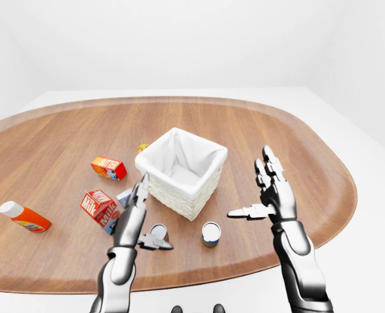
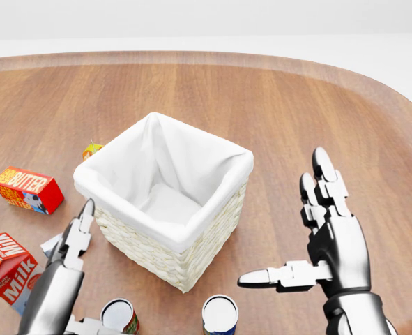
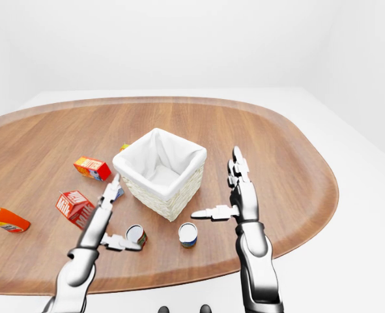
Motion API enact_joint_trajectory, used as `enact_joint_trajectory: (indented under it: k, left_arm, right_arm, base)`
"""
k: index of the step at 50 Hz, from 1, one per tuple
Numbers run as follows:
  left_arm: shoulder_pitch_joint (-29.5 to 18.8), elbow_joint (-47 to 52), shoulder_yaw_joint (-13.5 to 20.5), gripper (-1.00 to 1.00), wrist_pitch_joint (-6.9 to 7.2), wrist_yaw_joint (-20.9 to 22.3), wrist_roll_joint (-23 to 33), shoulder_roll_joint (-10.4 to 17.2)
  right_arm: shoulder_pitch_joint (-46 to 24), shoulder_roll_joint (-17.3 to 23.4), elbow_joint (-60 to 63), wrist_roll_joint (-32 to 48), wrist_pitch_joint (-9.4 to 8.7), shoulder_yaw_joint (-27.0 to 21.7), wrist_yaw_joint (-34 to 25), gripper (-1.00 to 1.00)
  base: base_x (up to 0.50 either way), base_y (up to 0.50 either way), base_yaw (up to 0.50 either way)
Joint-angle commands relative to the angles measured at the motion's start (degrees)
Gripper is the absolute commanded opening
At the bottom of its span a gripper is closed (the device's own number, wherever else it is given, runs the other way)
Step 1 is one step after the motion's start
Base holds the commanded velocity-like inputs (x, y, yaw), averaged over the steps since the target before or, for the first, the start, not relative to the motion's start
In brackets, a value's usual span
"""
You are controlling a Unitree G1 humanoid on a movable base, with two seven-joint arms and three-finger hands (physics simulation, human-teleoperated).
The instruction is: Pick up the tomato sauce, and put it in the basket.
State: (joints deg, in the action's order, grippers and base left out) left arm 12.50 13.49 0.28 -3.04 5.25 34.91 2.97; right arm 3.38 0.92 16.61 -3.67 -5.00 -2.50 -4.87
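Observation:
The tomato sauce, a small can with a red label [image 2: 120,315], stands on the wooden table at the bottom left of the head view, just below the basket. The white-lined wicker basket [image 2: 212,209] stands mid-table and is empty. My left hand [image 1: 154,218] is open, fingers pointing up beside the basket's left corner, thumb stretched out just below the can, not closed on it. My right hand [image 2: 282,223] is open and empty, right of the basket, fingers up and thumb pointing left.
A second can with a blue label [image 2: 219,314] stands right of the tomato sauce. A butter box [image 2: 28,189] and a milk carton [image 2: 7,265] lie at the left. An orange bottle [image 1: 24,217] lies far left. A small yellow-orange pack [image 2: 91,150] sits behind the basket.

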Motion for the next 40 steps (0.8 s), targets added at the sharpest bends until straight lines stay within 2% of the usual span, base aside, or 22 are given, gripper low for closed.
enact_joint_trajectory:
  k: [1,21,40]
  left_arm:
    - [-0.1,-1.5,-0.2,1.00,-0.74,-0.3,0.9,0.1]
    - [-1.6,-5.7,-0.3,1.00,-1.96,-1.4,2.2,0.6]
    - [-3.2,-10.2,-0.6,1.00,-1.96,-3.2,3.1,1.0]
  right_arm:
    - [-0.1,0.0,0.3,0.0,0.00,-0.1,0.0,1.00]
    - [-0.3,0.0,0.0,0.0,0.00,-0.2,0.0,1.00]
    - [-0.1,0.0,-0.6,0.0,0.00,0.0,0.1,1.00]
  base:
    - [0.00,0.00,0.00]
    - [0.00,0.00,0.00]
    - [0.00,0.00,0.00]
